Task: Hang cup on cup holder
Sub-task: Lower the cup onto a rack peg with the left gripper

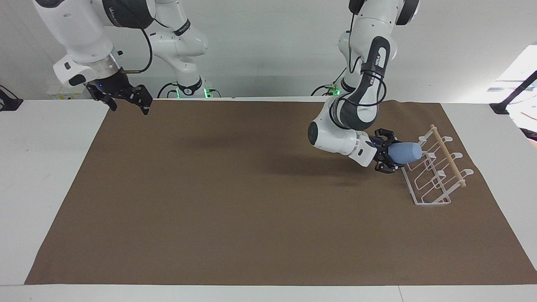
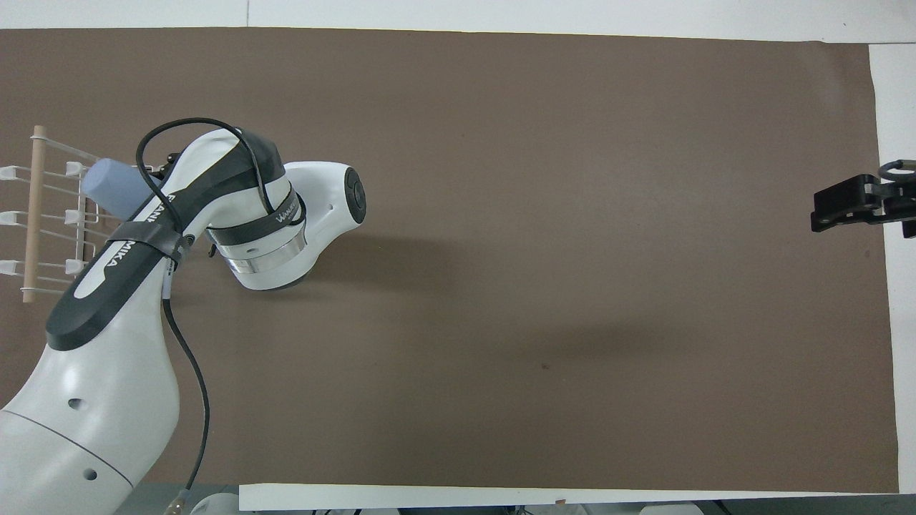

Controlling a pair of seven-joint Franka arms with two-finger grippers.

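Note:
The light blue cup [image 1: 405, 153] hangs on its side in the air with my left gripper [image 1: 393, 157] shut around it. Its free end points at the cup holder [image 1: 449, 157], a white wire rack with a wooden dowel, toward the left arm's end of the table. The cup sits just over the rack's prongs at the end farther from the robots; I cannot tell whether it touches a prong. In the overhead view the cup [image 2: 111, 186] shows beside the dowel [image 2: 32, 214], and the left arm hides its gripper. My right gripper [image 1: 128, 105] hangs open and empty.
A brown mat [image 1: 235, 209] covers most of the white table [image 1: 46, 167]. The right gripper hangs over the mat's edge at the right arm's end, about midway along it, with its fingers [image 2: 841, 204] showing at the overhead view's edge.

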